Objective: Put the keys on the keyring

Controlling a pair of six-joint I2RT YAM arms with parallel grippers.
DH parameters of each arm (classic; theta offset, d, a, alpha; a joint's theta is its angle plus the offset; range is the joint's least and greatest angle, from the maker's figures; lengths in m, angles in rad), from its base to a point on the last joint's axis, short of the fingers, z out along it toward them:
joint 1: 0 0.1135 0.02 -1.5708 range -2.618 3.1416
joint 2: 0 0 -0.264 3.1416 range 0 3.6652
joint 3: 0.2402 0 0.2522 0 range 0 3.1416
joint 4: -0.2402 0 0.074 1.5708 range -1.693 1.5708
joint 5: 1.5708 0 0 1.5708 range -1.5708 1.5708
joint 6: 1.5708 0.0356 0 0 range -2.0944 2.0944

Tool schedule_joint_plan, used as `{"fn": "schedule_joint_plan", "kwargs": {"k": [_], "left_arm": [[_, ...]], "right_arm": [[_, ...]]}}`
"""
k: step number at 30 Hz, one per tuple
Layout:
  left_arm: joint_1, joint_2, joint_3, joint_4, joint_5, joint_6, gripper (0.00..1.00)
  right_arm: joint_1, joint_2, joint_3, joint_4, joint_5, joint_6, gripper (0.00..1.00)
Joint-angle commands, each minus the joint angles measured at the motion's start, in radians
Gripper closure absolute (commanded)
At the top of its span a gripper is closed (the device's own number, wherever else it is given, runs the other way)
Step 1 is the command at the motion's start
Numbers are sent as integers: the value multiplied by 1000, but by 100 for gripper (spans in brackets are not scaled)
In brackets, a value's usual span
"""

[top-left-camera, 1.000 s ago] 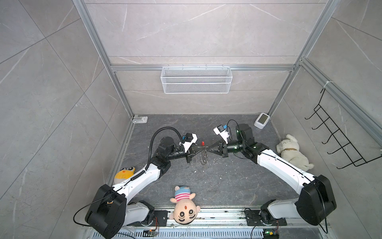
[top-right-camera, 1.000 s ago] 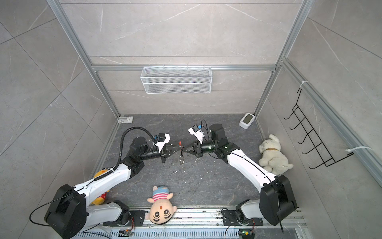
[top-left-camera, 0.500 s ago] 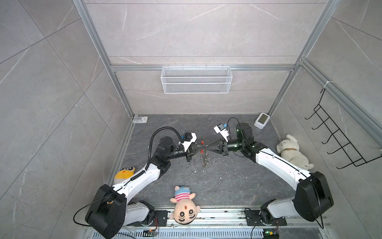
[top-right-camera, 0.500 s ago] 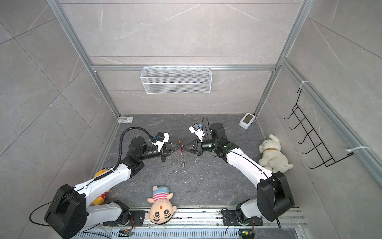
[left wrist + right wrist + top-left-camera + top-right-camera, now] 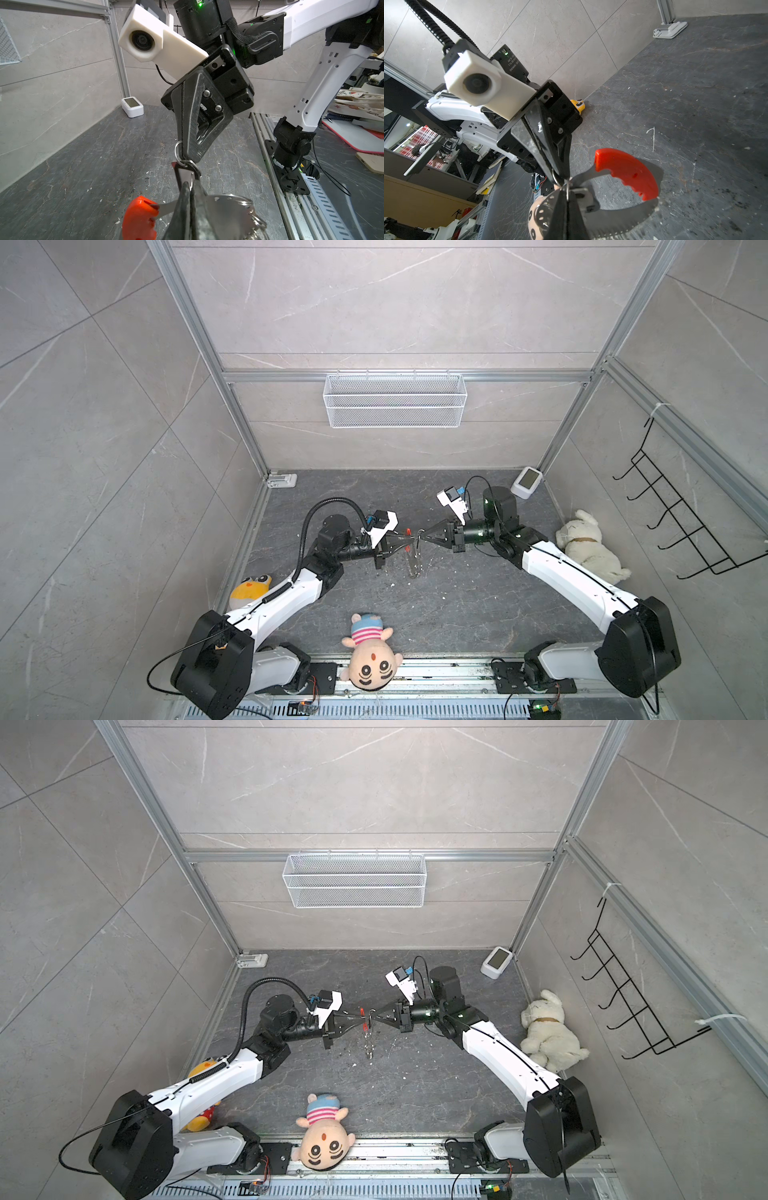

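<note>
Both arms meet tip to tip in mid-air over the middle of the dark floor (image 5: 457,614).

The keyring (image 5: 616,220) hangs between them, clear of the floor. It is a stiff metal band with a red plastic segment (image 5: 626,171) on one arc and small silver rings (image 5: 254,216) bunched along it. I judge it rigid but slick and prone to swing, and the loose rings will slide and shift the weight. The best hold is the bare flat band beside the red piece, not the rings.

Left gripper (image 5: 189,189): jaws fully closed, clamped on a small silver wire ring.

Right gripper (image 5: 187,154): jaws closed too, pinching a small wire ring. The keys (image 5: 584,199) dangle from it, close against the keyring's band, just beside the left tips.

The keys look light and tiny, free to twist on their ring. I would steer them by the ring, not the black head. I cannot tell whether their ring has caught on the band yet.
</note>
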Motion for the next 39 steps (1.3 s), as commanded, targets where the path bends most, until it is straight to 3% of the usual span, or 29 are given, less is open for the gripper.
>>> {"fn": "schedule_joint_plan", "kwargs": {"k": [1,20,39], "left_arm": [[0,-11,55,32,23,37,100],[0,-1,66,8,4,53,100],[0,-27,47,28,52,57,100]], "right_arm": [[0,-24,26,-56,-12,-48,100],[19,13,43,-63,-88,-47,100],[16,77,45,-13,-75,-12,100]]}}
